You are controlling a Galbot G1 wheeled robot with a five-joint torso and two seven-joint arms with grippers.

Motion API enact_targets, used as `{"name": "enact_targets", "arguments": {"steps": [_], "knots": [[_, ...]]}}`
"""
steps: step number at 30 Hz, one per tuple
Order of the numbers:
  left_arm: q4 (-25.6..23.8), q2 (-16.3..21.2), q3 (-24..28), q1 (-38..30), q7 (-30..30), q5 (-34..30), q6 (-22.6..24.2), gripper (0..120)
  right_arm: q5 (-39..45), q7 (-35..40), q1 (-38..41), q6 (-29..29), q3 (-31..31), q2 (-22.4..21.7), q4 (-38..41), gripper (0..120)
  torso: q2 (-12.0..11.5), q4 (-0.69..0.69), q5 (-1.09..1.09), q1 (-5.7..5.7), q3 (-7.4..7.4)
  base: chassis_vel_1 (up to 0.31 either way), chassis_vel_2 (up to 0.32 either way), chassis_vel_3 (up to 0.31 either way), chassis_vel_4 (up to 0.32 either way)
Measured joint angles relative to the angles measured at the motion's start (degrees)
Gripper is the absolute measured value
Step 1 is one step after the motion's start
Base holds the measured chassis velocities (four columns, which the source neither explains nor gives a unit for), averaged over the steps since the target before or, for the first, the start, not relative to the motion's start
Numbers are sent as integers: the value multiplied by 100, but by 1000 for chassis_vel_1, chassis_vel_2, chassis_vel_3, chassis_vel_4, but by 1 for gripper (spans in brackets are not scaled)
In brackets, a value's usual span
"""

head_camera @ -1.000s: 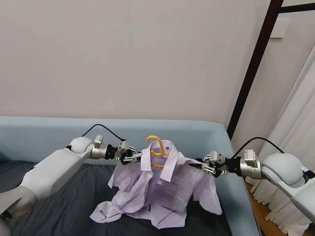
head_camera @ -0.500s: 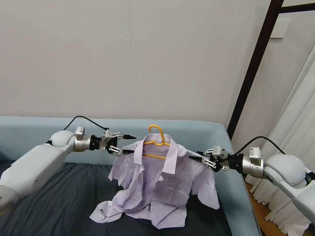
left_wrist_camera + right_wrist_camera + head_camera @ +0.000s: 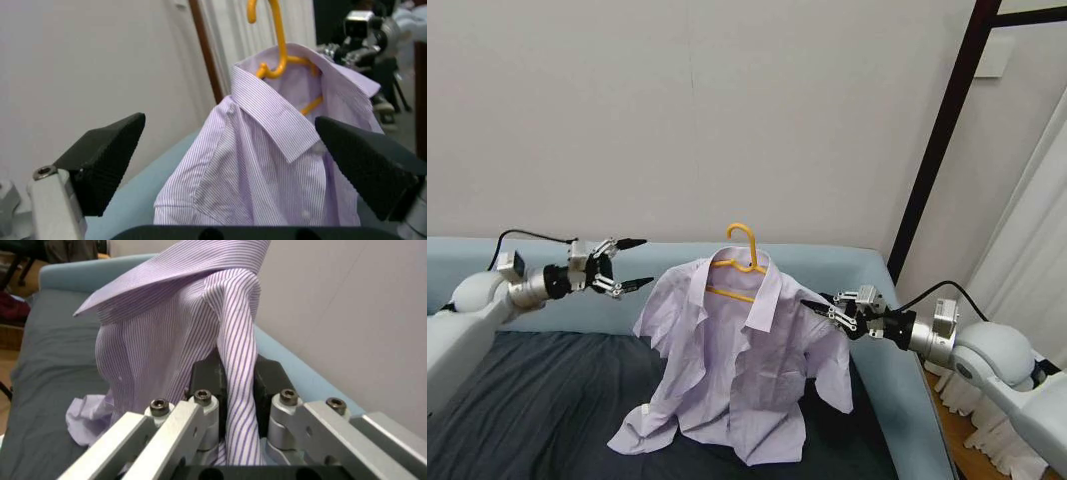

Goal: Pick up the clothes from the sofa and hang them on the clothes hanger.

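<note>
A lilac striped shirt point(image 3: 737, 370) hangs on a yellow hanger point(image 3: 740, 247) above the sofa, its hem resting on the dark seat cushion point(image 3: 517, 420). My right gripper point(image 3: 825, 309) is shut on the shirt's shoulder; in the right wrist view the striped fabric point(image 3: 200, 320) runs down between the shut fingers point(image 3: 203, 382) of that gripper point(image 3: 232, 377). My left gripper point(image 3: 634, 264) stands open, off to the left of the shirt and apart from it. The left wrist view has the left gripper point(image 3: 230, 127) with fingers point(image 3: 110, 152) spread wide, and the shirt collar point(image 3: 280, 120) and hanger point(image 3: 283, 47) beyond them.
The light blue sofa back point(image 3: 527, 270) runs behind both arms, and its right arm rest point(image 3: 897, 380) lies under my right arm. A dark upright post point(image 3: 937, 150) stands at the right, with white curtain point(image 3: 1027, 250) beside it. A plain wall is behind.
My left gripper has let go of the shirt's shoulder, opened and drawn back to the left. The shirt and hanger have risen a little, still held by my right gripper.
</note>
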Motion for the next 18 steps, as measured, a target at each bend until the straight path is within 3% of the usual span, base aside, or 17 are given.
{"name": "enact_targets", "arguments": {"steps": [3, 5, 7, 9, 12, 13, 15, 17, 18], "knots": [[-530, 75, -271, 564, -515, -234, -97, 100, 140, 112, 4, -44, 26, -99, 146, 8, 0, -1, 3, 0, 0, 0, 0, 0, 0], [-1204, 69, -536, 1197, -1125, -313, -211, 100, 274, 334, 46, -163, 92, -215, 365, 8, 0, -10, 4, -1, 0, 0, 0, 0, 0], [-1711, -5, -869, 1770, -1617, -180, -314, 100, 359, 487, 157, -276, 113, -290, 487, 8, 0, -10, 4, 0, 0, 0, 0, 0, 0], [-1846, -34, -965, 1919, -1757, -110, -338, 100, 386, 520, 188, -302, 115, -314, 514, 8, 0, -11, 4, 0, -1, 0, 0, 0, 0], [-2503, -235, -1387, 2627, -2452, 345, -436, 100, 550, 690, 350, -403, 115, -413, 594, 8, 0, -6, 4, -1, -1, 0, 0, 0, 0], [-2503, -235, -1387, 2627, -2452, 345, -436, 100, 550, 690, 350, -403, 115, -413, 594, 8, 0, -6, 4, -1, -1, 0, 0, 0, 0], [-2802, -362, -1491, 2936, -3028, 682, -485, 100, 644, 745, 407, -432, 115, -432, 616, 8, 0, -7, 6, 0, -1, 0, 0, 0, 0], [-3346, -686, -1504, 3479, -4422, 1395, -572, 100, 794, 814, 472, -465, 135, -462, 670, 8, 0, -7, 4, 0, 0, 0, 0, 0, 0], [-3346, -686, -1504, 3479, -4422, 1395, -572, 100, 794, 814, 472, -465, 135, -462, 670, 8, 0, -7, 4, 0, 0, 0, 0, 0, 0]]}}
